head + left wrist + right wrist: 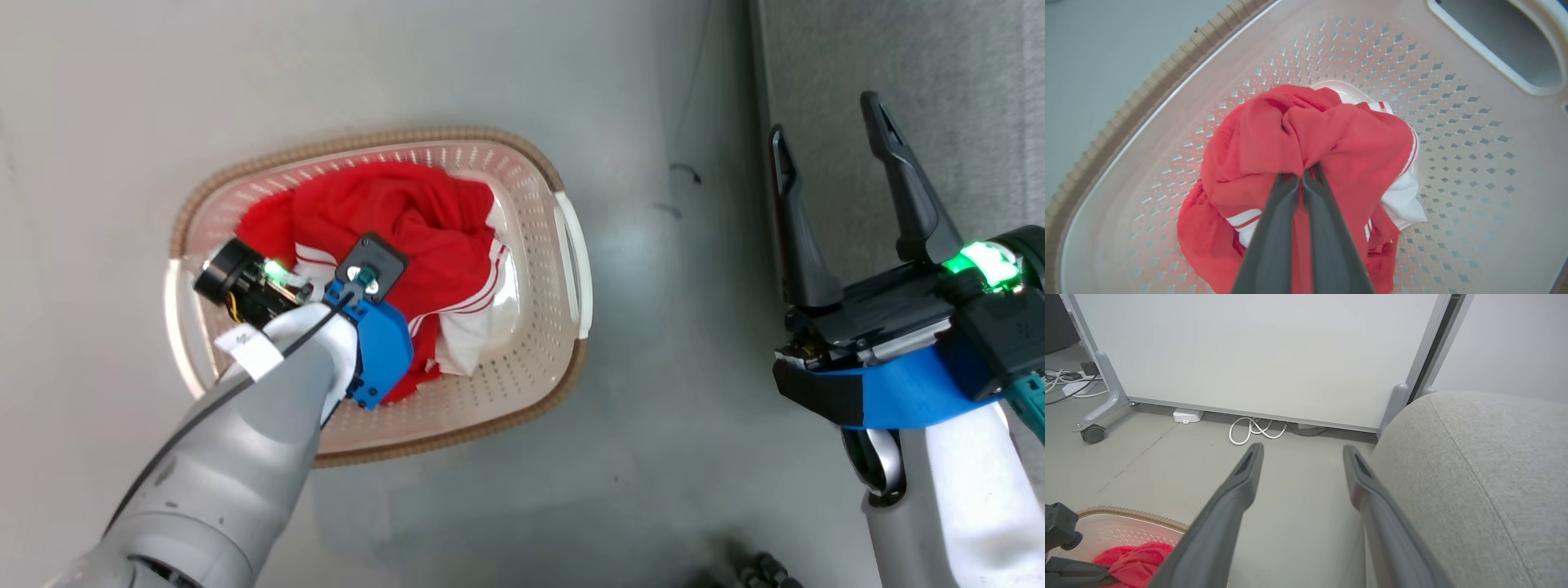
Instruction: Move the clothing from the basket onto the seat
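Red cloth with white stripes and white trim, the clothing [408, 212], lies bunched in a heap inside the cream basket [531, 327]. The basket stands on the grey floor [106, 98] in the left half of the head view. It has a brown rim band and a white handle on each short side. The left arm reaches down into the basket from its near left corner, and its wrist covers part of the heap. In the left wrist view the left gripper [1303, 175] has its jaws pressed together on a raised red fold at the top of the heap. The rest of the cloth spreads below it on the perforated basket floor, with a white piece showing at one side.

A strip of bare floor lies to the right of the basket. Beyond it the right gripper [824, 118] hangs with its jaws spread and nothing between them, above the edge of the light grey seat [939, 73]. The seat is well apart from the basket. In the right wrist view a white panel [1274, 355] stands on castors behind a coiled white cable [1253, 430].
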Controlling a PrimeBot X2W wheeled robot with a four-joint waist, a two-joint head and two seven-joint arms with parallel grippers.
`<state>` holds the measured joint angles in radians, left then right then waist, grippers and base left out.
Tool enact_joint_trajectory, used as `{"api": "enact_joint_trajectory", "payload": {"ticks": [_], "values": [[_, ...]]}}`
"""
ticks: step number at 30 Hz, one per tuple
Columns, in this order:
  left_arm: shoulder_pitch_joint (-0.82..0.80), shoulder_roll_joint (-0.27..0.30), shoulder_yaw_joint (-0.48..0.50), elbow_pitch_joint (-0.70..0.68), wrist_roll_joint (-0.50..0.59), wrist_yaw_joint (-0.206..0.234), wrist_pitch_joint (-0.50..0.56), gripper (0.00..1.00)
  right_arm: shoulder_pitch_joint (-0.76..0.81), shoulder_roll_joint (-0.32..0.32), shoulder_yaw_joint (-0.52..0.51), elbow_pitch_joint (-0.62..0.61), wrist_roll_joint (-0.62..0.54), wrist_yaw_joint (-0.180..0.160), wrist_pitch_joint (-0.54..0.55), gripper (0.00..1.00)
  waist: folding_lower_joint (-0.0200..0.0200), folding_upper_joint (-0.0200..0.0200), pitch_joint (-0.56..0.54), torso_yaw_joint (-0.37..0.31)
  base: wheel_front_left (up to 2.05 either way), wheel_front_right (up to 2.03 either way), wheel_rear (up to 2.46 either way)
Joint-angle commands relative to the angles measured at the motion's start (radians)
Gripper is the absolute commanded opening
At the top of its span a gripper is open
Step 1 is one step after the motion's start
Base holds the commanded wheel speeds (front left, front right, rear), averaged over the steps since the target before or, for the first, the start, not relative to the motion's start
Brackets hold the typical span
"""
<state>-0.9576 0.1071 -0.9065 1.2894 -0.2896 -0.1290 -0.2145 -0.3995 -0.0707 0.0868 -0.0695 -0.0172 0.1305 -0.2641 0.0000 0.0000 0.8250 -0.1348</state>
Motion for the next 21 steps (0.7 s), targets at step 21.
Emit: {"api": "enact_joint_trajectory", "payload": {"ticks": [21], "values": [[0.265, 0.038, 0.172, -0.338, -0.073, 0.067, -0.052, 0.00, 0.150, -0.009, -0.007, 0.107, 0.022, 0.000, -0.001, 1.00, 0.0000, 0.0000, -0.477, 0.082, 0.00, 0.00, 0.00]]}}
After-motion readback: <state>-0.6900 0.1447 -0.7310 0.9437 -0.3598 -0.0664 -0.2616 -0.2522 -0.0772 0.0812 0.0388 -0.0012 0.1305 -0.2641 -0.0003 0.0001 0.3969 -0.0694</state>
